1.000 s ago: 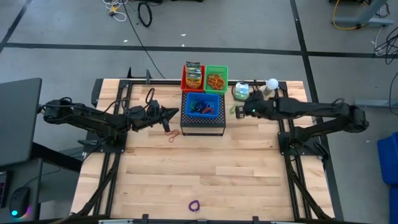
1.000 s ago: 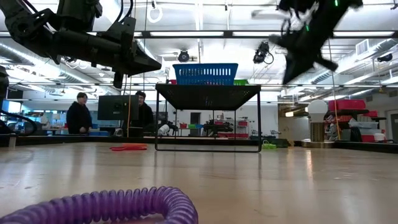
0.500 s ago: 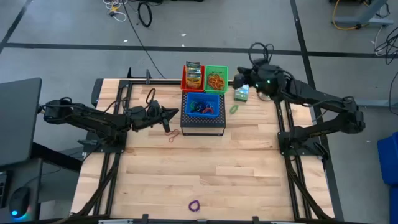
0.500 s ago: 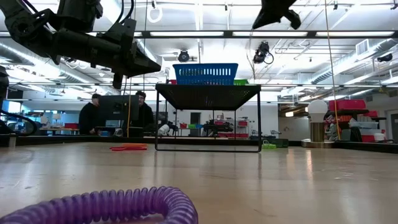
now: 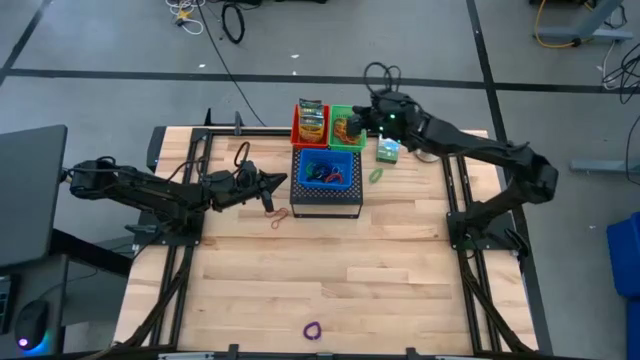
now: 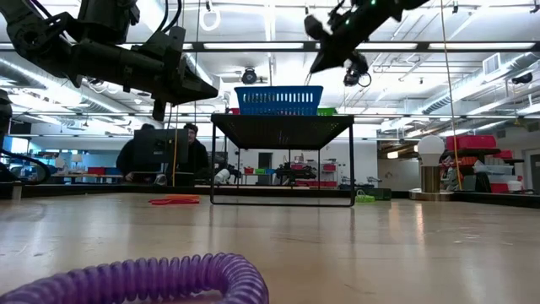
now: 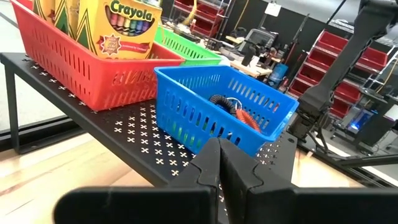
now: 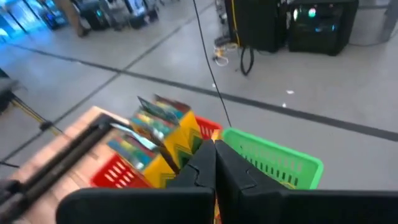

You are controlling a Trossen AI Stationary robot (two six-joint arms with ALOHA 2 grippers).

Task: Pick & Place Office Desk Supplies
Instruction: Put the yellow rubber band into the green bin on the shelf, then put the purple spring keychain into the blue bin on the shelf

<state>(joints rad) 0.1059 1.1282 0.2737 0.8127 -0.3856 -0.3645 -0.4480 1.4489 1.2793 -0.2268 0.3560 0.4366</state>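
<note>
We hold our right gripper (image 5: 362, 121) clenched on a yellow rubber band over the green basket (image 5: 349, 127) while our left gripper (image 5: 283, 180) waits clenched, so next we judge we must reach for the red rubber band (image 5: 279, 221).

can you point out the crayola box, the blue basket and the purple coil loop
crayola box (image 7: 127, 28), left wrist view, on its yellow front face
blue basket (image 7: 205, 115), left wrist view, on its slotted near wall
purple coil loop (image 5: 313, 330), high view, on the ring itself, near the table's front edge

Left gripper (image 5: 283, 181) and right gripper (image 5: 352, 124) both closed, raised
</note>
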